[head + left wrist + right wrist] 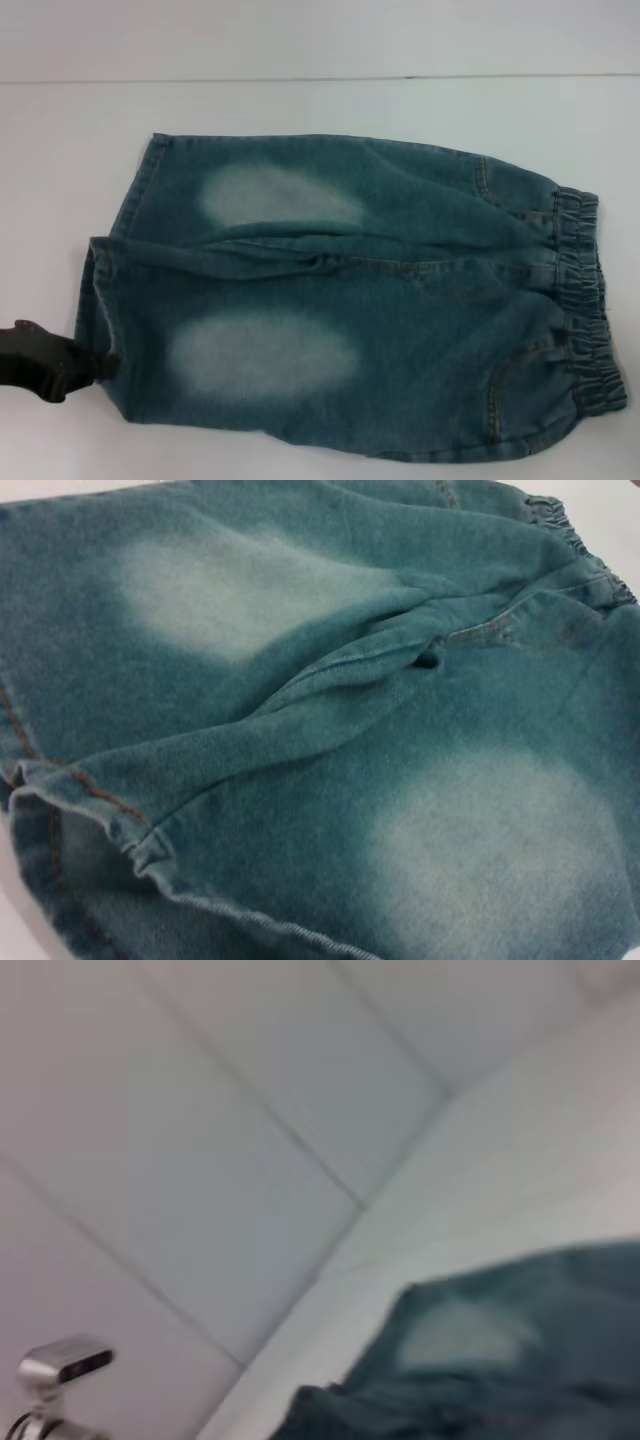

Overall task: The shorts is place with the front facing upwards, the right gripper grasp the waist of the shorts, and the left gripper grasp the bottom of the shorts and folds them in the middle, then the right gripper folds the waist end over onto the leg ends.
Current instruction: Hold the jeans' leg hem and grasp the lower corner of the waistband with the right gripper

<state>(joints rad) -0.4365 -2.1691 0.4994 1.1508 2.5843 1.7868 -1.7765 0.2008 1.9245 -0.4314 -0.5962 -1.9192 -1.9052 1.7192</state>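
Observation:
Faded blue-green denim shorts [340, 300] lie flat on the white table [300, 105], front up. The elastic waist [585, 300] is at the right and the two leg hems [95, 290] are at the left. My left gripper [105, 366], black, sits at the near leg's hem at the lower left, its tip touching the fabric edge. Seen from the left wrist, the shorts [320, 730] fill the picture from close up, with the hem seam [120, 815] nearest. Only a corner of the shorts [480, 1360] reaches the right wrist view. The right gripper is out of view.
The table's far edge [320, 78] runs across the top of the head view, with bare white surface between it and the shorts. A small silver device on a stand [62, 1365] appears in the right wrist view against pale panels.

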